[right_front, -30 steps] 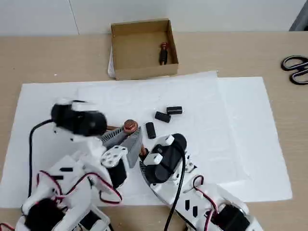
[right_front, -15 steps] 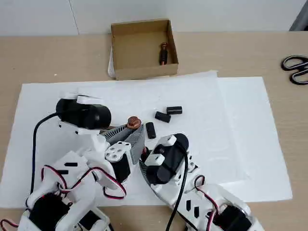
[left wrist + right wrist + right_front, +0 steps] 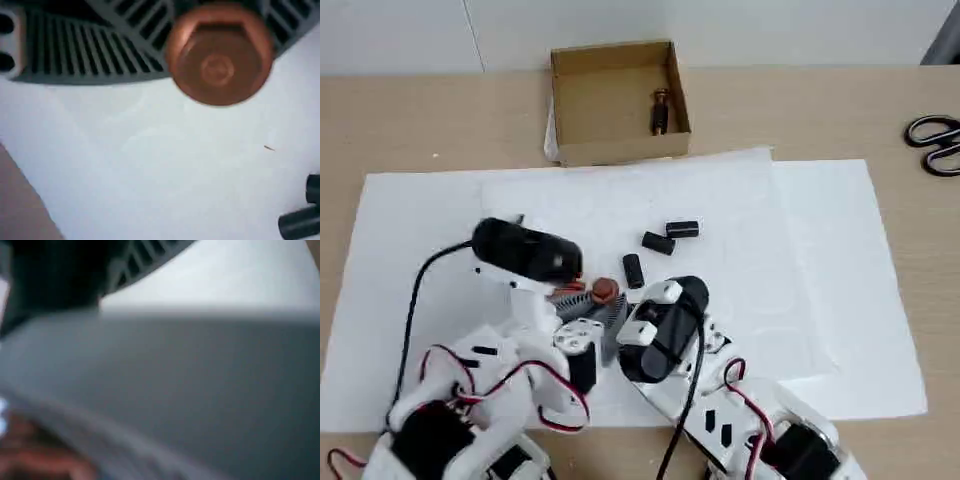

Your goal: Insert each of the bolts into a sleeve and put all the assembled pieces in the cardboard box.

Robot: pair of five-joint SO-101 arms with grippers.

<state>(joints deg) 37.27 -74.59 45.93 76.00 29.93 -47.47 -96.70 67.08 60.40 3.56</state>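
Observation:
My left gripper (image 3: pixel 599 297) is shut on a copper bolt (image 3: pixel 605 290), just left of the right arm's black wrist (image 3: pixel 660 322). In the left wrist view the bolt's hexagonal head (image 3: pixel 220 54) sits between the grey ribbed fingers (image 3: pixel 75 50), above the white paper. Three black sleeves lie loose on the paper just beyond the grippers: one (image 3: pixel 633 270) nearest, two more (image 3: pixel 658 243) (image 3: pixel 682 229) farther back. The cardboard box (image 3: pixel 582 100) stands at the back with one assembled piece (image 3: pixel 660 110) inside. The right wrist view is a blur of grey with a copper patch (image 3: pixel 30 460) at one corner.
White paper sheets (image 3: pixel 800 260) cover the middle of the wooden table (image 3: pixel 420 120). Scissors (image 3: pixel 935 140) lie at the far right edge. Both arms' bases and cables crowd the front edge.
The left arm has swung right and toward the front with the bolt, bringing it close beside the right arm. The right arm has barely moved.

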